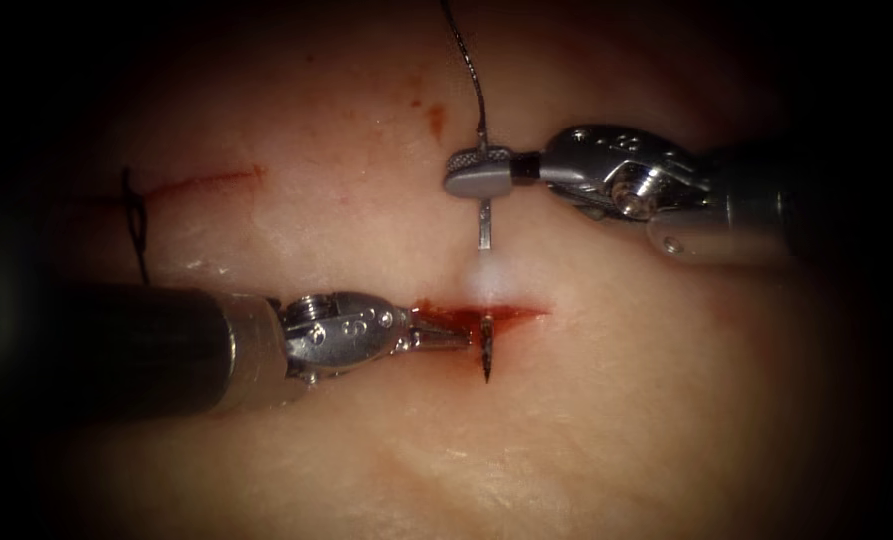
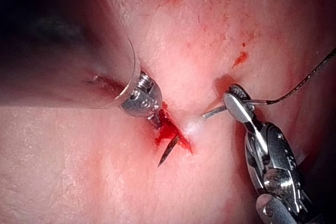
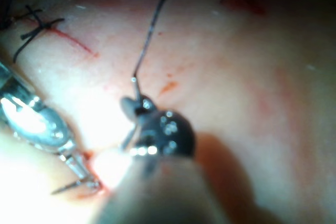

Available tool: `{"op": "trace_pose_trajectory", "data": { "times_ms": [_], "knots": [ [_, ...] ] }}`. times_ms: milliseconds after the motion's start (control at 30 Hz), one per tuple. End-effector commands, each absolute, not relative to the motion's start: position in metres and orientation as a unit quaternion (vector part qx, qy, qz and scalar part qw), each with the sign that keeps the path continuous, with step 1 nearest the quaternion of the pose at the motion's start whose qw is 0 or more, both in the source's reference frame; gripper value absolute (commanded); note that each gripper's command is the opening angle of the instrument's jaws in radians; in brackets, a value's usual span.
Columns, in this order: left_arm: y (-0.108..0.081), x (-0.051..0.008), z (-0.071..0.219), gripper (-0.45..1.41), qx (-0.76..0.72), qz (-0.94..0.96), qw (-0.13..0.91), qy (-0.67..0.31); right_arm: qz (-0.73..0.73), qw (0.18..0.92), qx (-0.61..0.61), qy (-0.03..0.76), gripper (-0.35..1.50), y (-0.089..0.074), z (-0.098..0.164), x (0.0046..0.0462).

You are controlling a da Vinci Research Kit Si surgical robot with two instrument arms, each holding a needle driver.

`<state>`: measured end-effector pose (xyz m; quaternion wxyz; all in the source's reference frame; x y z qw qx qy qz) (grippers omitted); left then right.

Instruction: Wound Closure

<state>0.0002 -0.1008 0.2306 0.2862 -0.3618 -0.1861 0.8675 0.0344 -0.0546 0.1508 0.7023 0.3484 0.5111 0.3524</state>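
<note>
While right hand [image 1: 478, 172] clamps the needle [image 1: 485, 225] at its thread end, its tip [image 1: 487, 362] shows in the cut [image 1: 486, 314].
Needle runs under the tissue [image 1: 666, 400]; left hand [image 1: 444, 338], jaws closed in the cut, is just left of the tip and nearest it. Thread [image 1: 466, 70] trails up.

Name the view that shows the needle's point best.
Endoscope view: the needle's point stands out below the cut, clear of the tissue. The left wrist view shows it slanted; the right wrist view, small.

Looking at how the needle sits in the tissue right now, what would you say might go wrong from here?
The right tool holds the needle near its thread end, so it may twist in the jaws. The needle tip stands out of the cut beside the left tool, which could knock it. The thread hangs loose and might snag.
</note>
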Motion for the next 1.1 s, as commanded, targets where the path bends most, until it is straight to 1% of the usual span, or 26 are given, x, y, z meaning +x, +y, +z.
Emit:
{"op": "trace_pose_trajectory", "data": {
  "times_ms": [33, 233, 467, 700, 833, 867, 900, 933, 967, 1000, 1067, 1100],
  "knots": [
    [-0.1014, -0.0003, 0.2312, -0.36, -0.362, 0.867, 0.286, -0.188, 0.367, 0.693, 0.362, 0.505, -0.35, -0.0545, 0.1514, 0.0357],
    [-0.1014, -0.0003, 0.2312, -0.36, -0.362, 0.867, 0.286, -0.188, 0.421, 0.649, 0.434, 0.462, -0.35, -0.0556, 0.1513, 0.0357],
    [-0.1014, -0.0002, 0.2312, -0.36, -0.362, 0.867, 0.286, -0.188, 0.432, 0.639, 0.464, 0.436, -0.35, -0.0590, 0.1503, 0.0351],
    [-0.1015, -0.0002, 0.2312, -0.38, -0.361, 0.868, 0.285, -0.188, 0.434, 0.635, 0.477, 0.426, -0.35, -0.0621, 0.1488, 0.0343],
    [-0.1016, -0.0003, 0.2311, -0.40, -0.359, 0.868, 0.286, -0.188, 0.442, 0.630, 0.467, 0.435, -0.35, -0.0629, 0.1484, 0.0340],
    [-0.1017, -0.0004, 0.2310, -0.40, -0.359, 0.867, 0.289, -0.189, 0.427, 0.645, 0.440, 0.456, -0.06, -0.0626, 0.1485, 0.0339],
    [-0.1017, -0.0004, 0.2310, -0.40, -0.359, 0.867, 0.289, -0.189, 0.427, 0.645, 0.440, 0.456, -0.06, -0.0626, 0.1485, 0.0339],
    [-0.1017, -0.0004, 0.2310, -0.40, -0.359, 0.869, 0.284, -0.187, 0.417, 0.654, 0.426, 0.466, 0.09, -0.0623, 0.1487, 0.0339],
    [-0.1018, -0.0005, 0.2309, -0.40, -0.360, 0.870, 0.282, -0.186, 0.407, 0.663, 0.409, 0.478, 0.41, -0.0620, 0.1488, 0.0337],
    [-0.1019, -0.0005, 0.2308, -0.40, -0.361, 0.872, 0.277, -0.183, 0.395, 0.671, 0.394, 0.489, 0.59, -0.0618, 0.1490, 0.0336],
    [-0.1020, -0.0005, 0.2307, -0.38, -0.362, 0.874, 0.269, -0.180, 0.353, 0.701, 0.357, 0.507, 0.91, -0.0613, 0.1493, 0.0331],
    [-0.1021, -0.0006, 0.2306, -0.38, -0.363, 0.877, 0.262, -0.177, 0.346, 0.709, 0.351, 0.504, 0.94, -0.0611, 0.1494, 0.0328]
  ]
}}
